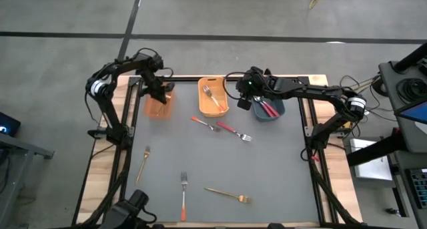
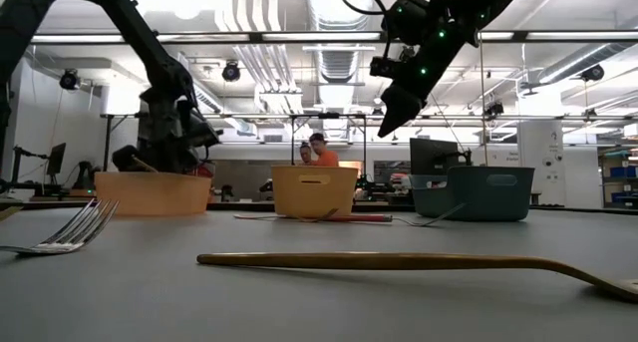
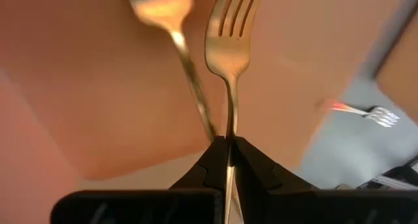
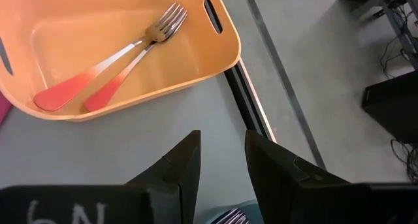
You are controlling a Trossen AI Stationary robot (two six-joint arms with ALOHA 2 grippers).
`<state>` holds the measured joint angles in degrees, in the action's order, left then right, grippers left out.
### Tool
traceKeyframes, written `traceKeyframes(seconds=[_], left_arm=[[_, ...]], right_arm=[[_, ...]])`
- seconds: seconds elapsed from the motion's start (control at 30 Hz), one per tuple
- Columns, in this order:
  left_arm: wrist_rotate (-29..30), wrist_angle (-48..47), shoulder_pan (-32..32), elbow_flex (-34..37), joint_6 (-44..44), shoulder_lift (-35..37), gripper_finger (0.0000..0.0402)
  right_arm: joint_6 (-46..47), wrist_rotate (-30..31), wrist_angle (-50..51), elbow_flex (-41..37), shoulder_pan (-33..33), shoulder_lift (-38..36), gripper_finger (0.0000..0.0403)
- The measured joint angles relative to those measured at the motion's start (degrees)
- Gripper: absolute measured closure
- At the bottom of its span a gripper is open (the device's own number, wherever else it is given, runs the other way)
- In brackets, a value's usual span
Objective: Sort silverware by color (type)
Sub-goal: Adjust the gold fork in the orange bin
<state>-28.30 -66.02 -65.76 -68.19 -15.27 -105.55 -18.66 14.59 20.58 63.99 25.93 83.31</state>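
Note:
My left gripper (image 1: 162, 95) reaches down into the brown-orange bin (image 1: 159, 107) at the far left, shut on a gold fork (image 3: 230, 41). A second gold fork (image 3: 171, 34) lies in that bin. My right gripper (image 4: 222, 160) hangs open, with nothing between its fingers, above the gap between the middle orange bin (image 1: 213, 99) and the blue bin (image 1: 270, 110). The orange bin holds two orange-handled forks (image 4: 111, 70), and red-handled forks (image 1: 267, 109) lie in the blue bin. Loose on the mat lie an orange-handled fork (image 1: 203, 123), a red-handled fork (image 1: 235, 131), two gold forks (image 1: 143, 161) (image 1: 228, 194) and another orange-handled fork (image 1: 183, 197). My left gripper pinches the gold fork's handle (image 3: 230, 129) between its two fingers. The fork runs on along the fingers, tines ahead. The fingers slant down from above into the brown-orange bin. Whether the tines touch the bin's floor, I cannot tell.
The three bins stand in a row along the mat's far edge. The grey mat (image 1: 280, 169) has free room at its right and middle. Wooden table edges (image 1: 100, 169) frame the mat. A person (image 2: 321, 153) shows in the room far behind the table.

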Motion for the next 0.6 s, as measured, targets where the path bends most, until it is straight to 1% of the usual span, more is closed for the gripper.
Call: traceKeyframes(seconds=[0.13, 0.2, 0.33, 0.47, 0.6], left_arm=[[0.93, 0.13, 0.02, -0.28, 0.57, -0.23, 0.0401], [3.11, 0.38, 0.02, -0.6, 0.66, -0.23, 0.0401], [5.31, 0.54, 0.0, -0.78, 1.06, -0.23, 0.0393], [5.78, 0.54, 0.02, -0.78, 0.94, -0.2, 0.038], [5.8, 0.59, 0.02, -0.78, 0.57, -0.18, 0.0374]], right_arm=[[-0.17, 0.0, -0.27, -0.02, 0.0, 0.0, 0.0291], [-0.12, -0.01, -0.31, -0.02, 0.0, 0.0, 0.0293], [0.02, -0.01, -0.31, -0.02, 0.0, 0.0, 0.0293], [0.05, -0.02, -0.33, -0.02, 0.0, 0.0, 0.0292], [0.05, -0.02, -0.33, -0.02, 0.0, 0.0, 0.0296]])
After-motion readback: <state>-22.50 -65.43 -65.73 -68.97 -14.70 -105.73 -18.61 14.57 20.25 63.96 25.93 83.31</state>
